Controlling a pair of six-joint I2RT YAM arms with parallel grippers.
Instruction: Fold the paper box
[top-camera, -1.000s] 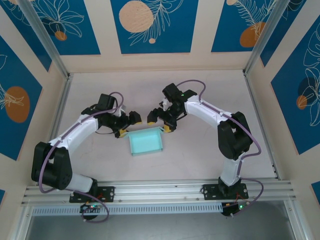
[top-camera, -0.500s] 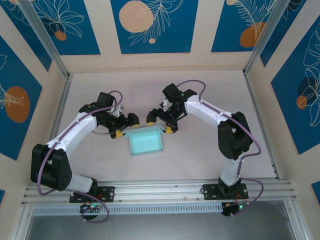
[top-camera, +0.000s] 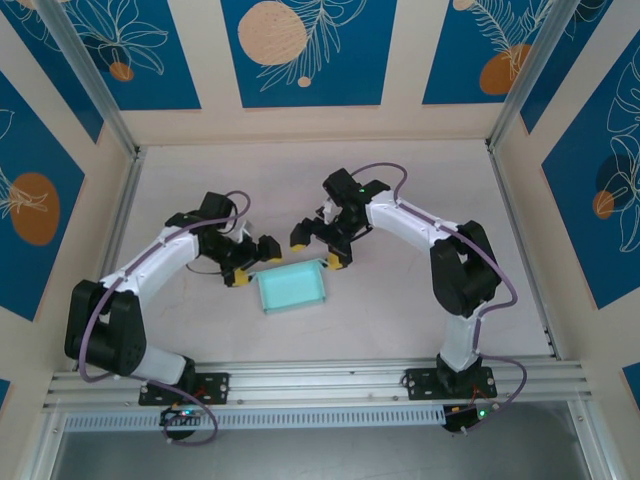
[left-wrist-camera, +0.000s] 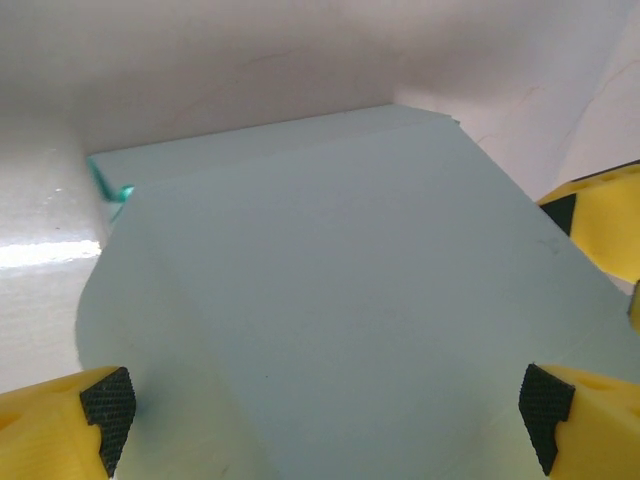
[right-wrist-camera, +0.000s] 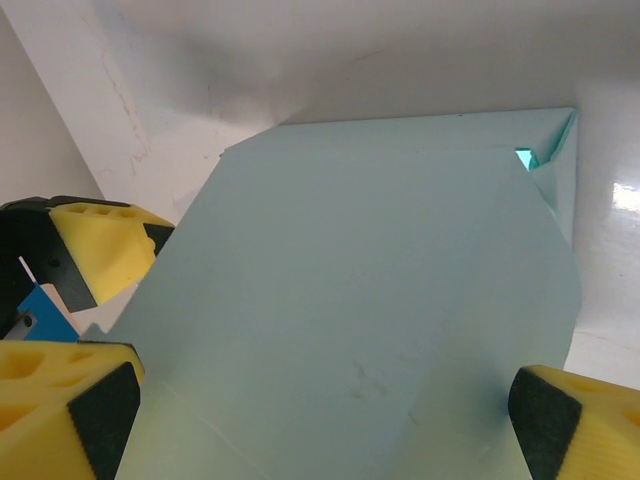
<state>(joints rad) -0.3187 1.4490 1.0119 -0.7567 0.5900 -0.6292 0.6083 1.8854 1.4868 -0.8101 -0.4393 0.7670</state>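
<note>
I judged the folding mostly done: the paper box (top-camera: 291, 289) sat formed on the table (top-camera: 400, 310), just before my left gripper (top-camera: 253, 262) and right gripper (top-camera: 317, 249), both jaws released, grasping nothing.

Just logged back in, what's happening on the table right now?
Two robot arms are working on a pale blue paper box that lies on the table between them. The left gripper is at the box's far left corner and the right gripper is at its far right corner. Both have their jaws wide open and neither is clamping the card. The box looks like a low rectangle; I cannot tell whether the folding is finished.
</note>
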